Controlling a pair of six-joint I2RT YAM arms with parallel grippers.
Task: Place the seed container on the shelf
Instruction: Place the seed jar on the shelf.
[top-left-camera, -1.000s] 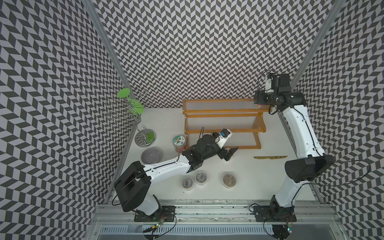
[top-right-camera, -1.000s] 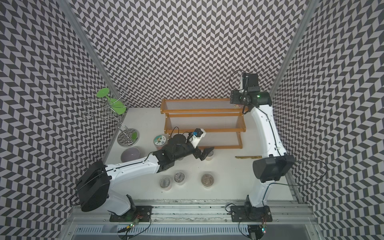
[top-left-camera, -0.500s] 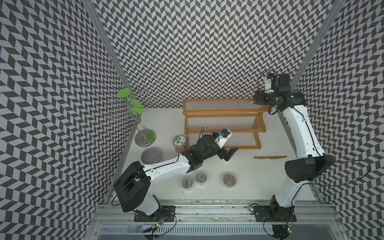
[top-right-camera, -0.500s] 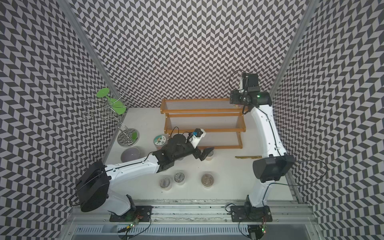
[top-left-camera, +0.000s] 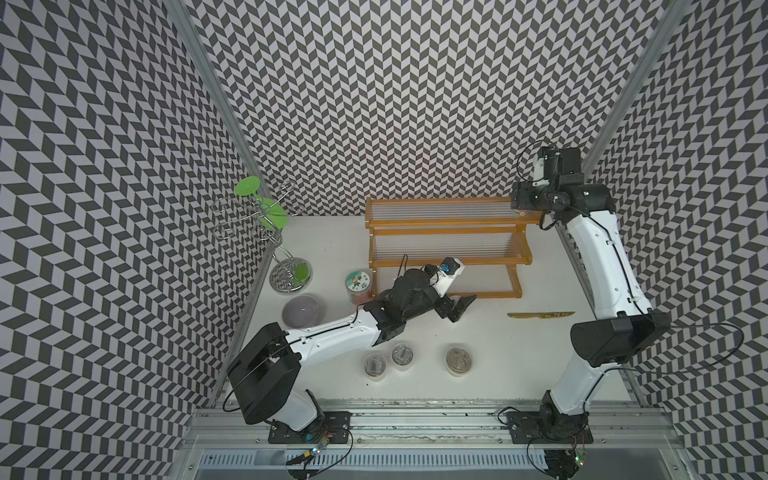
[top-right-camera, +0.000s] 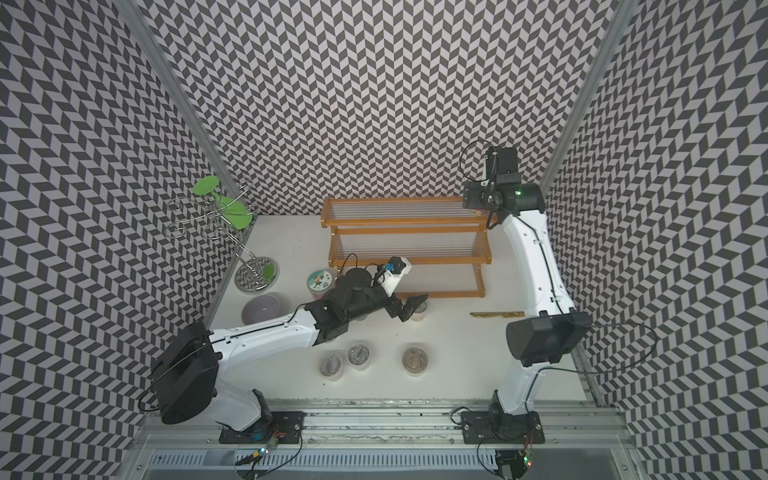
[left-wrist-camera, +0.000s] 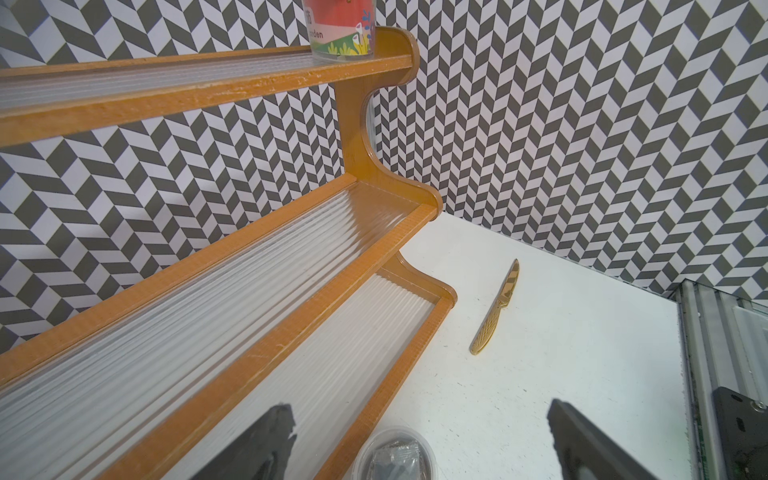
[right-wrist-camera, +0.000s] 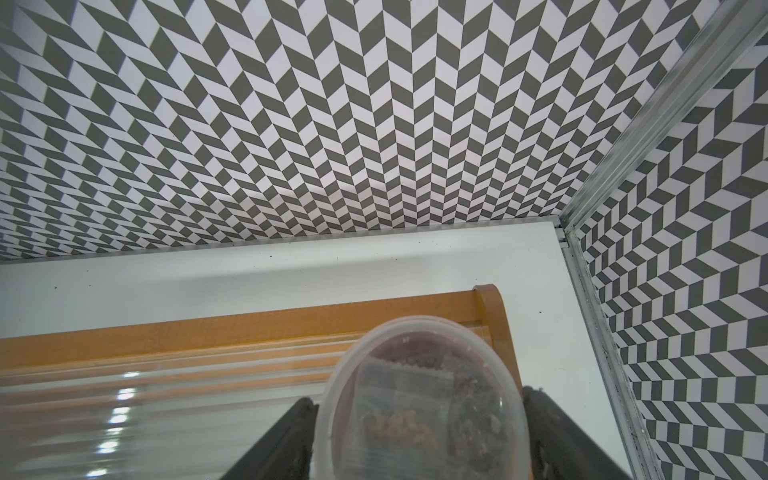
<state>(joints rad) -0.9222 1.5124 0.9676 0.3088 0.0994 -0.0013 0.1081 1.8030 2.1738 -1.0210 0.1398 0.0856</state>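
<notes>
The shelf (top-left-camera: 444, 226) (top-right-camera: 399, 222) stands at the back of the table, an orange-brown stepped rack with clear ribbed tiers. My right gripper (top-left-camera: 519, 205) (right-wrist-camera: 419, 436) is at the right end of the top tier, shut on a clear-lidded seed container (right-wrist-camera: 419, 399). In the left wrist view this container (left-wrist-camera: 340, 29) rests on the top tier and shows a red and green label. My left gripper (top-left-camera: 459, 308) (left-wrist-camera: 419, 449) hangs open in front of the lowest tier, over another seed container (left-wrist-camera: 395, 455) (top-right-camera: 417, 311) on the table.
Three more lidded containers (top-left-camera: 375, 365) (top-left-camera: 402, 354) (top-left-camera: 459, 360) stand near the front. A jar with a cartoon lid (top-left-camera: 358, 282), a grey bowl (top-left-camera: 301, 310) and a wire stand with green discs (top-left-camera: 270, 232) are at the left. A gold knife (top-left-camera: 540, 315) lies right of the shelf.
</notes>
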